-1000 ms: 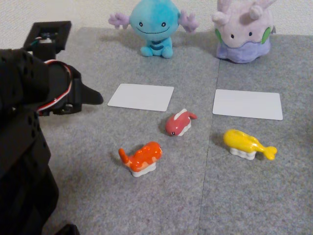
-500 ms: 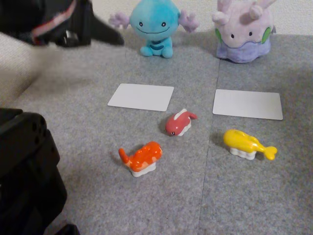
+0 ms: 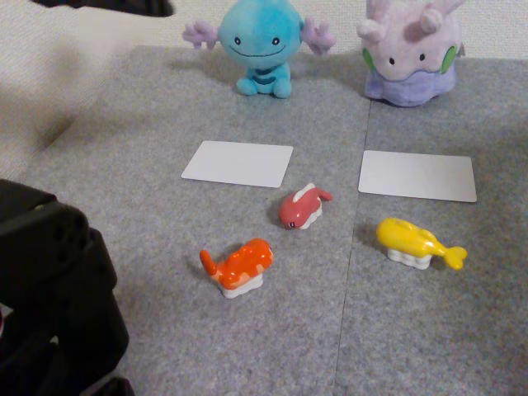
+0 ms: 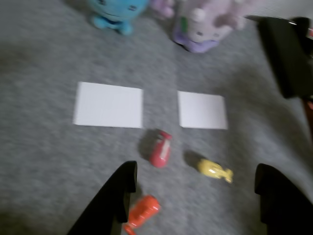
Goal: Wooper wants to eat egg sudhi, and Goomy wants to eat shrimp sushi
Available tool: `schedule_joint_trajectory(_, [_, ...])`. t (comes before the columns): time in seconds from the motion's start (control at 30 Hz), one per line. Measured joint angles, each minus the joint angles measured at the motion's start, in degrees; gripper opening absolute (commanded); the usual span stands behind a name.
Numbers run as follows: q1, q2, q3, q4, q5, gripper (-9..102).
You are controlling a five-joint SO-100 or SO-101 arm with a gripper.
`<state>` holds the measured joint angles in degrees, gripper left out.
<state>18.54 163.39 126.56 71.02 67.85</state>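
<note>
The black two-finger gripper [image 4: 195, 183] hangs open and empty above the grey mat; we judge nothing delivered: glossy yellow egg sudhi [image 3: 418, 242] and orange shrimp sushi [image 3: 238, 266] lie short of both white cards [image 3: 238, 163], blue Wooper [image 3: 259, 43] and lavender Goomy [image 3: 411, 51] unserved.

Two white cards lie flat on the grey mat [image 3: 148, 115]: the left card [image 3: 238, 163] sits mid-scene and the right card [image 3: 418, 175] lies well apart from it across the mat's seam. A pink-red toy [image 3: 302, 206] with a white base rests just near of the left card's right near corner. Far off, a pale wall [image 3: 82, 29] borders the mat.
</note>
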Motion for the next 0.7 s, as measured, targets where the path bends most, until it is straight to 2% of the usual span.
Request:
schedule_joint_trajectory(0.33, [12.2,-16.7,-1.1,-0.9,-24.1,29])
schedule_joint_trajectory(0.5, [18.6,-28.6,-6.5,-1.8,-32.0,29])
schedule_joint_trajectory(0.7, [20.7,-45.3,-16.9,4.9,-44.6,29])
